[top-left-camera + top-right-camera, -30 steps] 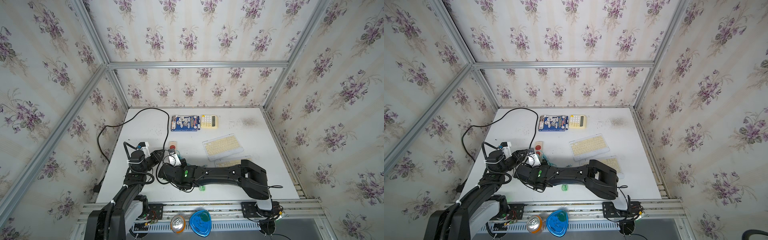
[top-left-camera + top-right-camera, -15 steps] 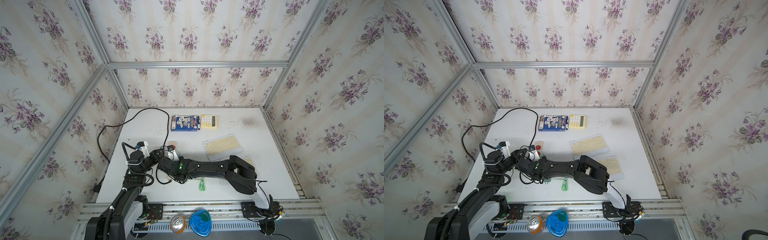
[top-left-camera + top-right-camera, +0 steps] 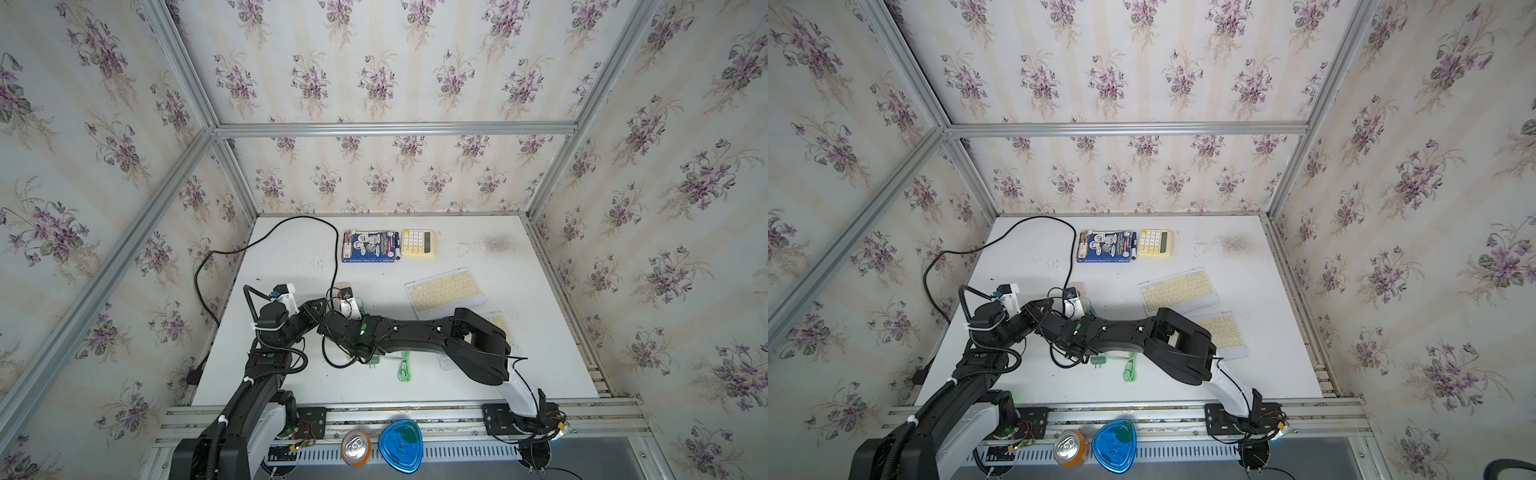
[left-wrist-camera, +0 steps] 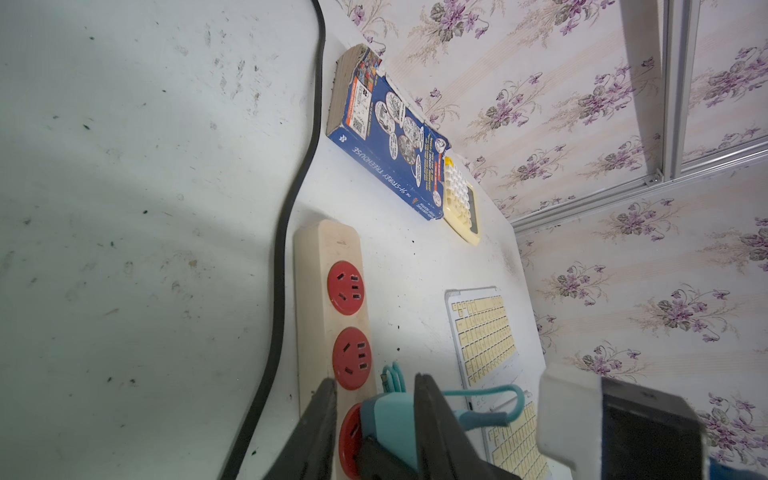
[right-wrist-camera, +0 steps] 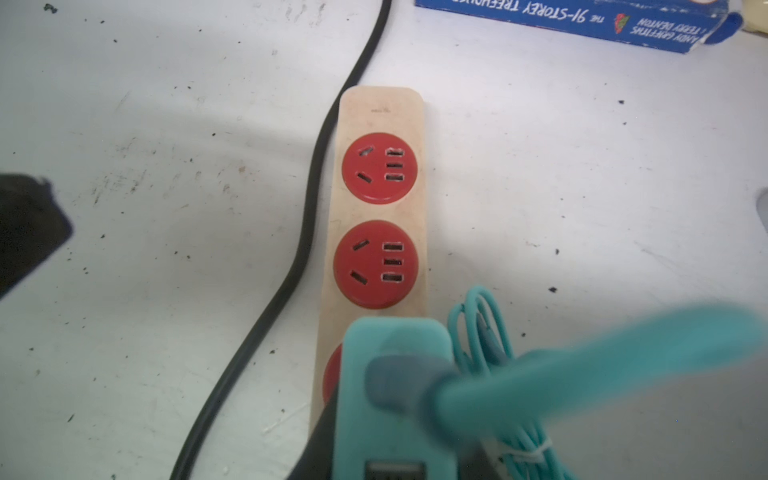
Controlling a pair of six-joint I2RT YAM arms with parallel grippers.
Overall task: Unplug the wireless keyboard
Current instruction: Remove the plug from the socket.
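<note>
White table w/ floral walls round it. At left, 1 black cord runs beside 1 beige power strip w/ 3 red sockets: 2 free, the nearest taken by 1 teal adapter, a squat block w/ a USB slot on its face & a teal lead coming off it. Over it the right gripper has the adapter between its fingers. Just left & higher hangs the left gripper; fingers part open, empty. Near edge: 1 loose green plug, 1 green cable. Far side: 1 book, 1 calculator. Right: 2 keyboards, white w/ cream keys, far one in full view, near one partly under the right arm; can't tell which the lead feeds.
</note>
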